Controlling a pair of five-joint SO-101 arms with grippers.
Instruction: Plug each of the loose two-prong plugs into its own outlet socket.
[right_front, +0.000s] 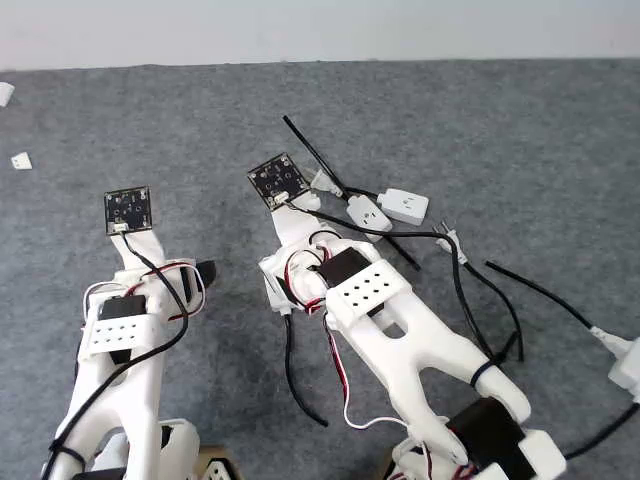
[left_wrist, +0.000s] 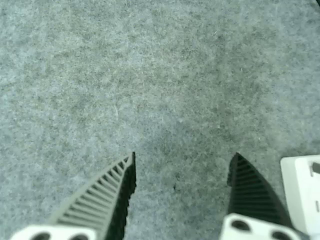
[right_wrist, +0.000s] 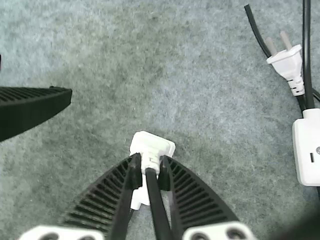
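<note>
1. Right wrist view: the right gripper is clamped on a white plug, just where its black cord leaves the body. The plug looks light, hard and smooth. I judge the flat sides the best hold, with the prongs left free, since the springy cord may twist it. A second plug lies near a white socket block.
2. Left wrist view: the left gripper gapes over bare grey carpet, holding nothing.
3. High view: two white sockets lie at 3 o'clock of the right gripper. The loose second plug lies at their 4 o'clock. Crossed black cables around them could snag.
</note>
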